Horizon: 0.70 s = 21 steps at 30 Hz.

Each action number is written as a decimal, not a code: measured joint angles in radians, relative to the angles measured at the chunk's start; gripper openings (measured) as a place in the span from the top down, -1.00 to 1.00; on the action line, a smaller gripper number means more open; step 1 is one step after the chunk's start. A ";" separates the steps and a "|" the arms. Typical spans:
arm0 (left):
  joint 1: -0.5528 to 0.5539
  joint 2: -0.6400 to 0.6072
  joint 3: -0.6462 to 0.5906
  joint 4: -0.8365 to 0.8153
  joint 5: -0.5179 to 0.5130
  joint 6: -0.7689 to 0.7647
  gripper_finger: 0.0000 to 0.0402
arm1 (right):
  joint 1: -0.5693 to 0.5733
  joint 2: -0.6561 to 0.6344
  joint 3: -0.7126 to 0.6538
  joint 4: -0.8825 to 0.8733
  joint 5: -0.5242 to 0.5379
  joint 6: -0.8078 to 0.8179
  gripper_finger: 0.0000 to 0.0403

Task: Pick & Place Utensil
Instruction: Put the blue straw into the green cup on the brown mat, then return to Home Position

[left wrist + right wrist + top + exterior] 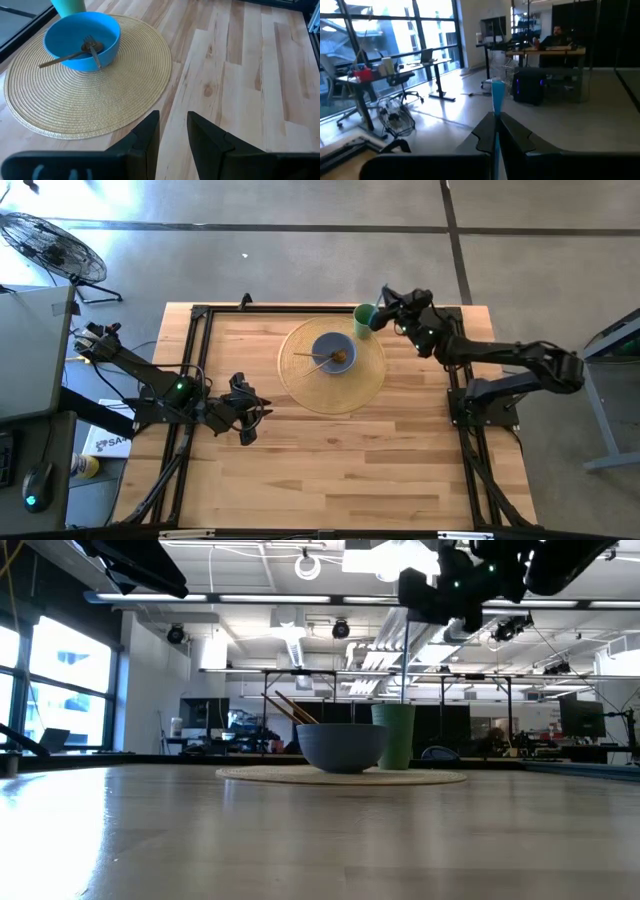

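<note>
A blue bowl (333, 354) stands on a round woven placemat (300, 385); in the left wrist view the blue bowl (82, 40) holds a fork (93, 52) and a brown-handled utensil (57, 61) that leans on its rim. A green cup (364, 317) stands at the mat's far edge, seen behind the bowl as the green cup (393, 735). My right gripper (384, 304) hovers above the cup, near the table's far edge, shut on a thin blue utensil (497, 97). My left gripper (173, 124) is open over bare wood left of the mat. My right gripper pinches the thin blue utensil between its two fingers (512, 131). The utensil stands upright across the fingers, with one end (497, 90) above them and the other hanging down toward the cup. It is lifted clear of the table. The fingers hide which part of it they are on.
Black frame rails run along the table's left, far and right edges (195, 360). Bare wood (340, 470) fills the near half of the table. A fan (50, 245) and a desk stand off the table to the left.
</note>
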 joint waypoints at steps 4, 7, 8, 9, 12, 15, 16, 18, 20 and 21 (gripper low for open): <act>0.000 0.000 0.000 0.000 0.000 -0.001 0.52 | -0.030 0.000 -0.041 0.001 -0.063 0.024 0.89; 0.000 0.000 0.000 0.002 0.000 -0.001 0.52 | -0.043 0.000 -0.045 -0.006 -0.102 0.015 0.76; 0.000 0.000 0.000 0.004 0.000 -0.001 0.52 | -0.049 0.000 -0.045 -0.006 -0.122 0.012 0.71; 0.000 0.000 0.000 0.005 0.001 -0.001 0.52 | -0.052 0.000 -0.045 -0.006 -0.137 0.012 0.65; 0.000 0.000 0.000 0.008 0.001 -0.002 0.52 | -0.055 0.000 -0.045 -0.016 -0.158 0.011 0.47; 0.000 0.000 0.000 0.008 0.001 -0.005 0.52 | -0.054 0.000 -0.035 -0.063 -0.139 0.002 0.31; 0.000 0.000 0.000 0.009 0.002 -0.017 0.52 | -0.055 0.000 -0.025 -0.090 -0.130 0.002 0.27; 0.000 0.000 0.000 0.009 0.000 -0.034 0.52 | -0.055 -0.005 0.001 -0.152 -0.123 -0.019 0.20; 0.000 0.000 0.000 0.008 -0.007 -0.020 0.52 | -0.050 -0.020 0.033 -0.205 -0.127 -0.054 0.15; 0.000 -0.003 0.000 0.006 -0.011 -0.005 0.52 | -0.046 -0.032 0.053 -0.231 -0.127 -0.058 0.14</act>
